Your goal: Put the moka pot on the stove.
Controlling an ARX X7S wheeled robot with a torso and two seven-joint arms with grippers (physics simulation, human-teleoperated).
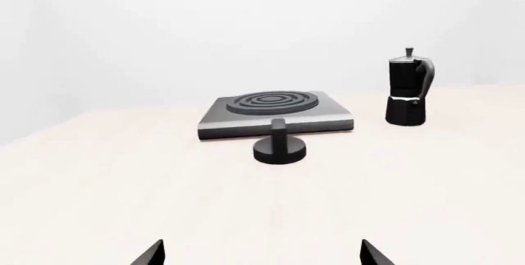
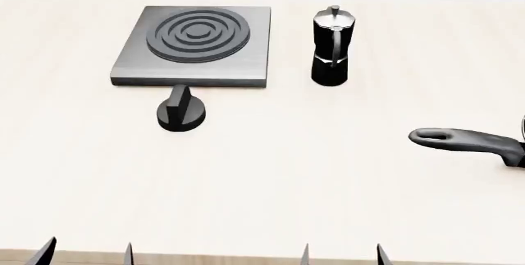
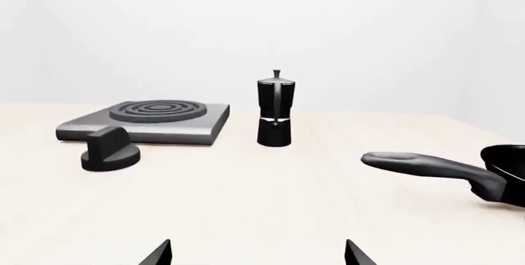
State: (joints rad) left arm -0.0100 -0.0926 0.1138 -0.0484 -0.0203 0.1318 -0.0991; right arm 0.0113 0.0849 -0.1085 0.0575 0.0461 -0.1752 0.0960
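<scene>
Looking through the left wrist cam first: moka pot (image 1: 407,88) standing upright on the pale counter (image 1: 262,203), just beside the stove (image 1: 276,115) but not touching it, burner rings bare. Short ridged knob (image 1: 280,146) parked right in front of the slab. Left claw (image 1: 260,254) showing only two dark tips spread wide, nothing between them, well short of everything.

Moving to the head cam: pot (image 2: 332,47) off the stove's (image 2: 195,47) right edge, long axis straight up, handle facing the robot. Frying pan handle (image 2: 468,143) poking in from the right. Left claw (image 2: 86,254) and right claw (image 2: 342,256) both just tips at the near counter edge, both gaping, both empty.

Then the right wrist cam: pot (image 3: 275,109) almost dead ahead of the right claw (image 3: 257,253), clear lane to it. Looks like the right arm's job, being nearer and lined up.
</scene>
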